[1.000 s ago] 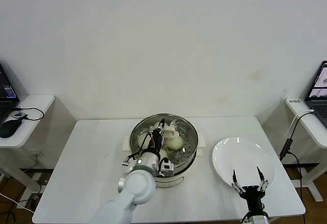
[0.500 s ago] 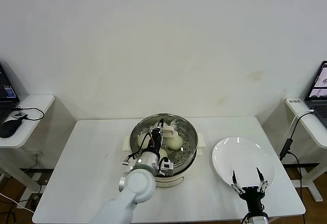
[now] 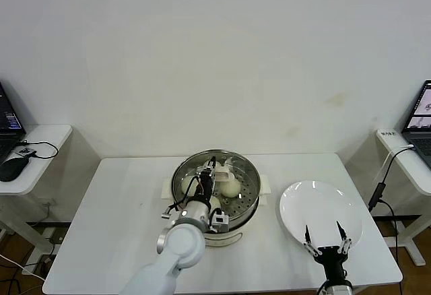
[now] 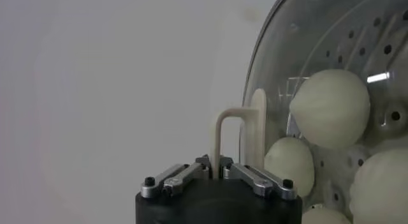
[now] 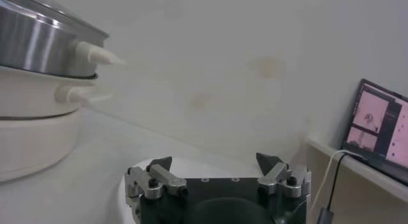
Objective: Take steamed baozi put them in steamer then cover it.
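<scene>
Head view: left gripper [image 3: 214, 168] over the steamer [image 3: 216, 188], fingers nearly closed around the cover's bar handle [image 4: 234, 139], which runs out to its right. Baozi [image 4: 329, 108] lie beneath the glass cover [image 4: 331, 66]. Right gripper [image 3: 325, 240] spread wide, empty, beside a white plate [image 3: 320, 209].

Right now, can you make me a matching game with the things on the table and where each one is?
Things:
1. buns
2. lid handle
3. white plate
4. right gripper

Places:
A. between the left gripper's fingers
B. inside the steamer, under the glass lid
C. on the table, to the right of the steamer
D. open, at the plate's near edge

Pairs: 1-B, 2-A, 3-C, 4-D
</scene>
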